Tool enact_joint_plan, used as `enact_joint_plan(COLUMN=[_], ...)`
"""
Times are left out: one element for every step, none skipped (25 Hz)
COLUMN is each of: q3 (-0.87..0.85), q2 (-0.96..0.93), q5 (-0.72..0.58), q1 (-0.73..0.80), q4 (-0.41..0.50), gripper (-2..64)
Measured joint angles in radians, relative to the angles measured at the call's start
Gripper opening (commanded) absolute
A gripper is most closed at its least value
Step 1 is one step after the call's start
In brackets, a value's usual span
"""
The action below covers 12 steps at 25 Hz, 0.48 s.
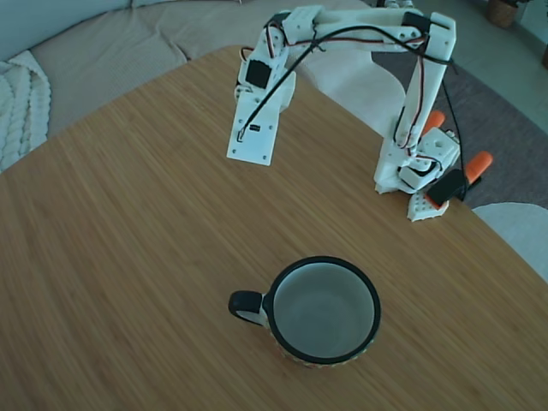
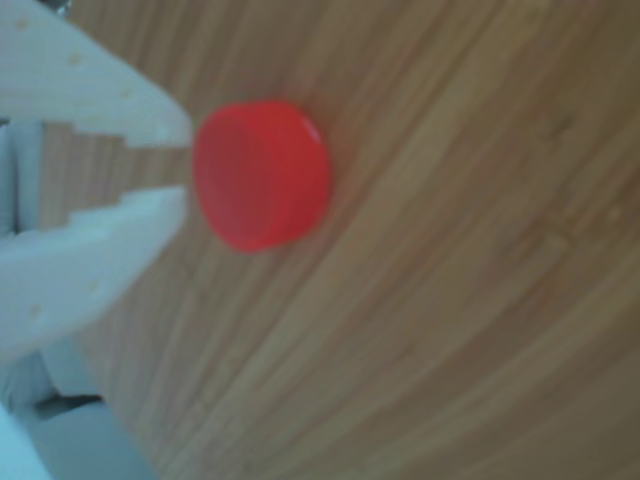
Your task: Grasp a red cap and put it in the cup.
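Fixed view: wooden table (image 1: pixel 128 257), couch (image 1: pixel 111 43) behind; gripper (image 2: pixel 185 168) jaws parted, empty.

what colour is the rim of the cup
Black. The cup's rim and handle are black, around a pale grey-white inside; it shows best in the fixed view.

One red cap (image 2: pixel 262 175), one cup (image 1: pixel 325 310), one white arm (image 1: pixel 360 51), two orange clamp handles (image 1: pixel 478 163)

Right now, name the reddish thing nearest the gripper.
The round red cap, just off the gripper; the orange clamp handles sit at the arm's base.
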State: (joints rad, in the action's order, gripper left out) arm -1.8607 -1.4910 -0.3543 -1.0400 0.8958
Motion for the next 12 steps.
enact_joint_plan(q3=[0.0, 0.0, 0.0, 0.0, 0.0, 0.0, 0.0, 0.0, 0.0, 0.0, 0.0, 0.0], q2=[0.006, 0.017, 0.025, 0.026, 0.026, 0.026, 0.026, 0.026, 0.026, 0.028, 0.029, 0.029], q5=[0.0, 0.002, 0.0, 0.0, 0.002, 0.0, 0.0, 0.0, 0.0, 0.0, 0.002, 0.0], q1=[-0.005, -0.006, -0.008, -0.008, -0.008, -0.006, -0.009, -0.018, -0.026, -0.028, -0.028, -0.026], q4=[0.0, 0.0, 0.0, 0.0, 0.0, 0.0, 0.0, 0.0, 0.0, 0.0, 0.0, 0.0], gripper=[2.3, 5.3, 9.9, 15.0, 20.0, 24.3, 27.8, 31.0, 33.8, 36.6, 39.2, 41.2])
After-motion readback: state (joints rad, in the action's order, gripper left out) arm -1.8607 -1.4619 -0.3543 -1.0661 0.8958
